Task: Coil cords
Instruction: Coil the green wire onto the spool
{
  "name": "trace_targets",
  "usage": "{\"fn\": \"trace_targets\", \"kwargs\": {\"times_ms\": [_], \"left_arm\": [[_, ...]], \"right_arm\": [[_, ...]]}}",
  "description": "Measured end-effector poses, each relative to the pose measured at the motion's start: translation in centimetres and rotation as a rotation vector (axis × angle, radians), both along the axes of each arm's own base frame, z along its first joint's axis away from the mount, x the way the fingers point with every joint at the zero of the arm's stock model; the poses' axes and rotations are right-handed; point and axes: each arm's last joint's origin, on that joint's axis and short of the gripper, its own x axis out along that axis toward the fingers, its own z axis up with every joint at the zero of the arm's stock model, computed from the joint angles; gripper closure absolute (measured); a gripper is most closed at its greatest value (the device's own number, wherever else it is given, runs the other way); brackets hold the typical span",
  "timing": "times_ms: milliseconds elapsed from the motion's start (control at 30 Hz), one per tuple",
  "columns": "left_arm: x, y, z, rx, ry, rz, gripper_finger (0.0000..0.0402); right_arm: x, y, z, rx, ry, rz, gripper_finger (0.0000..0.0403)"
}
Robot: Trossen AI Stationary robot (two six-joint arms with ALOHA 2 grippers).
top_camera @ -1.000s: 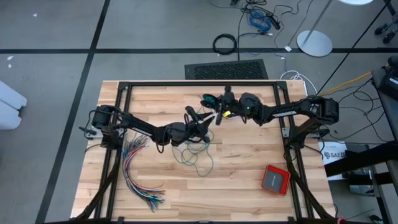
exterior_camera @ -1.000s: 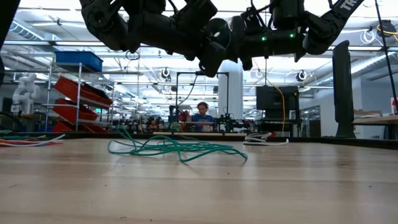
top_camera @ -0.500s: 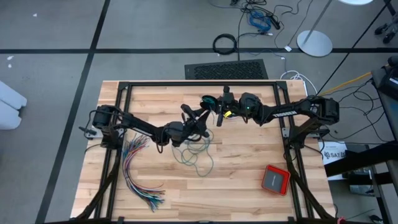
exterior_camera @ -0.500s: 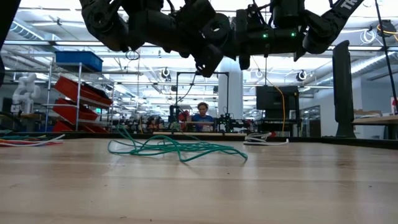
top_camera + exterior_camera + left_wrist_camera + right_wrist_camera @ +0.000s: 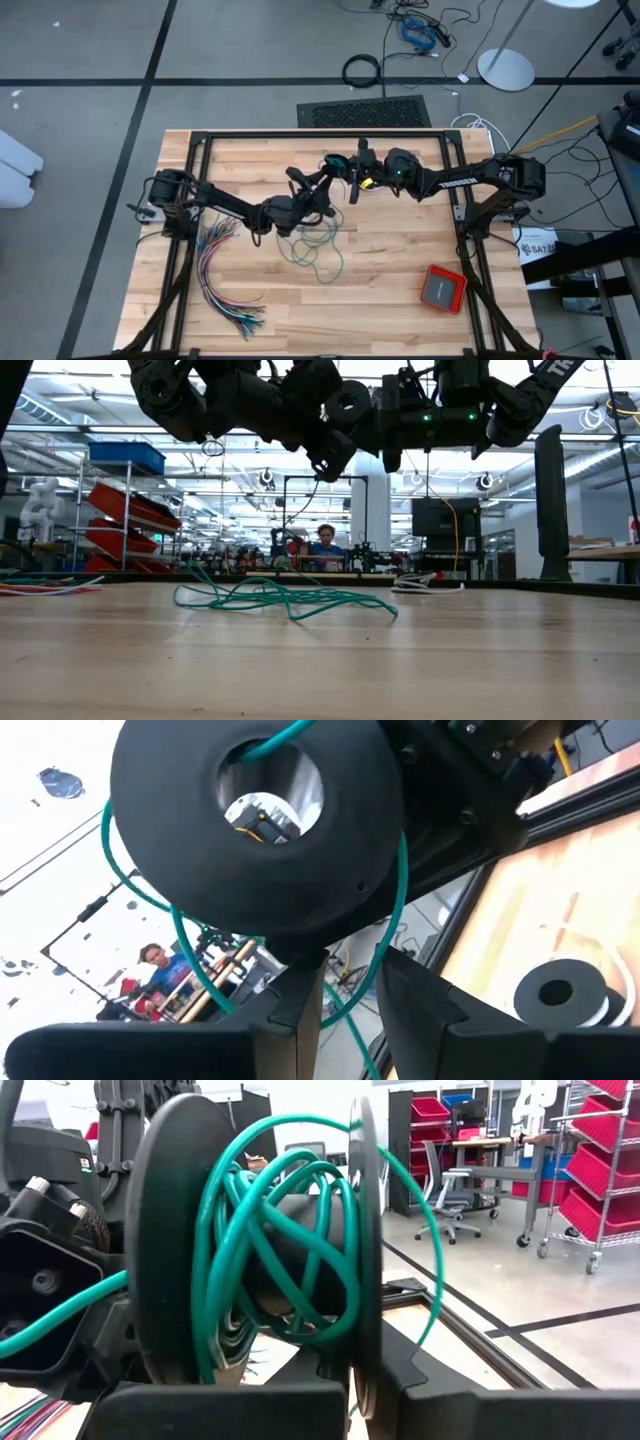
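Closest to you in the low view is bare wooden worktop [image 5: 320,660]. On it lies a loose tangle of the teal-green cord [image 5: 285,598]. Both arms hang high above it, near the middle of the worktop.

From above, you see the left gripper [image 5: 312,190] and the right gripper [image 5: 352,184] almost meeting over the far half of the worktop. The loose cord loops lie just under and in front of the left arm. A fanned bundle of many-coloured wires [image 5: 222,283] lies on the worktop's left side, well apart from the cord. A red box [image 5: 442,288] sits near the right front corner.

The right wrist view shows what the others do not: the right gripper is closed tight on a black spool [image 5: 250,1260], with the teal-green cord wound around it in messy loops. The left wrist view shows the flat round side of that spool, with the cord running between the left gripper's fingers [image 5: 300,1010]. Those fingers are partly open with the cord between them; you cannot tell if they pinch it. A second black reel [image 5: 560,995] rests on the worktop.

Far behind the worktop, a person [image 5: 325,544] sits in the room, beside red bins on shelves [image 5: 125,525].
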Motion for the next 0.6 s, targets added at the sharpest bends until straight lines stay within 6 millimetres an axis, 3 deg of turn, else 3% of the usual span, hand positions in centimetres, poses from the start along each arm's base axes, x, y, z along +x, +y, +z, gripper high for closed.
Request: {"fn": "trace_targets", "kwargs": {"times_ms": [400, 600], "left_arm": [[-0.08, -0.67, -0.41, 0.007, 0.04, -0.023, 0.0298], [-0.08, -1.11, -0.58, 0.007, 0.06, -0.031, 0.0256]], "right_arm": [[0.03, 0.06, -0.17, 0.0, 0.013, 0.011, 0.0403], [0.01, 0.0, -0.2, -0.01, 0.018, 0.008, 0.0403]]}}
